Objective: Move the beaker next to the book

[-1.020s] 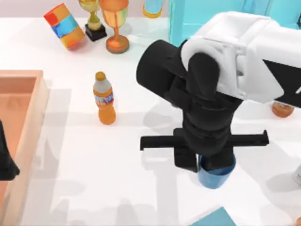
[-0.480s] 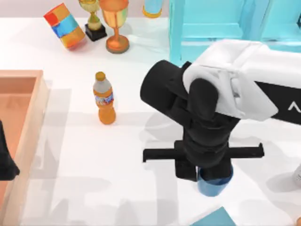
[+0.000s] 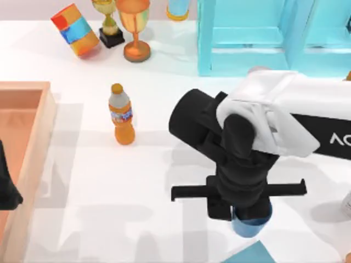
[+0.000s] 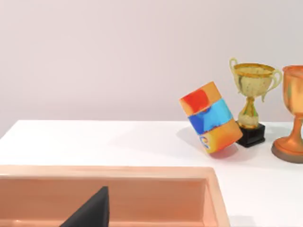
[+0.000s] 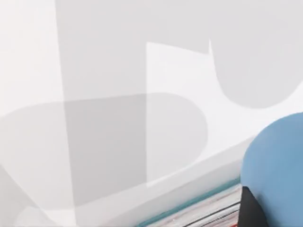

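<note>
Right claw (image 3: 245,215) grips the beaker (image 3: 251,224) (seemingly clamped); the book (image 3: 249,255) lies just beyond, toward the counter's near edge.

white table (image 3: 82,186), orange bottle (image 3: 122,115), trophies (image 3: 133,27), wooden tray (image 3: 33,142), book (image 3: 249,256)
</note>
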Controlling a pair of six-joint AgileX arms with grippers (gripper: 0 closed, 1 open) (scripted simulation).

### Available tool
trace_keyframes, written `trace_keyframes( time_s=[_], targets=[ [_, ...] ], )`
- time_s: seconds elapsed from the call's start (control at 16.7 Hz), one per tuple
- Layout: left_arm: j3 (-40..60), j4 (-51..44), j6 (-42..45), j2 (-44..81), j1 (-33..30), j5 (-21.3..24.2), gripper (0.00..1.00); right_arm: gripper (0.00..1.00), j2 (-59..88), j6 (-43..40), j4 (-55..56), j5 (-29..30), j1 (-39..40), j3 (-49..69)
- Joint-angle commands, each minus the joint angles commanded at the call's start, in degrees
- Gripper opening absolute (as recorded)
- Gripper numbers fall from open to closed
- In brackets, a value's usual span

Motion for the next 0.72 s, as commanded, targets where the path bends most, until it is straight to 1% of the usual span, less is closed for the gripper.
trace_keyframes(
  time_s=[0.72],
  targets=[
    [0.0, 0.0, 0.0, 0.0, 0.0, 0.0, 1.0, 0.9, 0.0, 0.0, 0.0, 0.0, 0.0, 0.0]
  ],
)
